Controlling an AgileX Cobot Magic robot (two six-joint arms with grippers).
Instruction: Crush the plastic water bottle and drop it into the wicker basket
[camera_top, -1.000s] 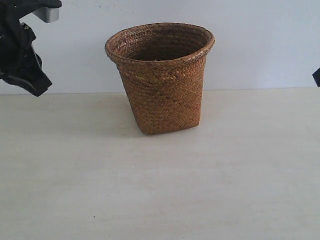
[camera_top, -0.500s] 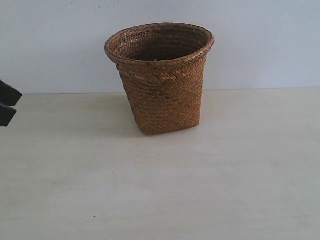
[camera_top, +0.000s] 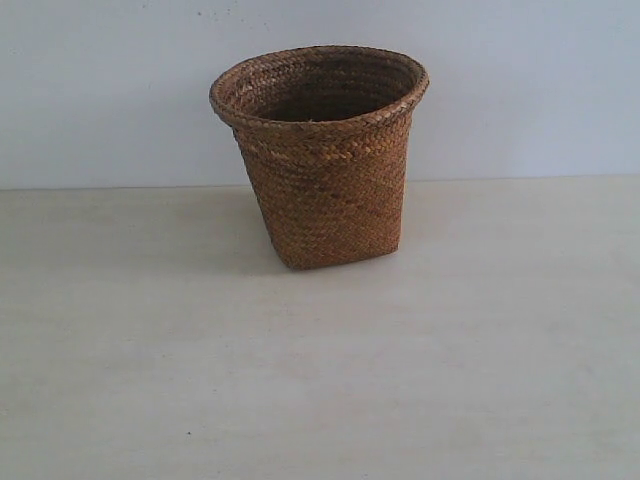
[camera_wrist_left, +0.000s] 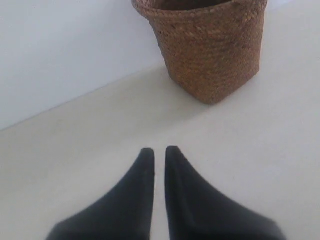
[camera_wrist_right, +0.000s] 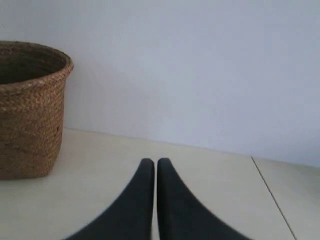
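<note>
The brown wicker basket (camera_top: 322, 158) stands upright on the pale table (camera_top: 320, 380) near the back wall. It also shows in the left wrist view, basket (camera_wrist_left: 210, 55), and at the edge of the right wrist view, basket (camera_wrist_right: 27, 110). The plastic water bottle is not visible in any view; the basket's inside is mostly hidden. Neither arm appears in the exterior view. My left gripper (camera_wrist_left: 159, 150) is shut with nothing between its fingers, well short of the basket. My right gripper (camera_wrist_right: 154, 161) is shut and empty too, off to the basket's side.
A plain white wall (camera_top: 540, 90) runs behind the table. A thin seam (camera_wrist_right: 272, 197) crosses the table surface in the right wrist view.
The left arm, seen at the exterior view's upper left a second ago, rose and withdrew past the left edge. The sliver of the right arm at the right edge is gone too.
</note>
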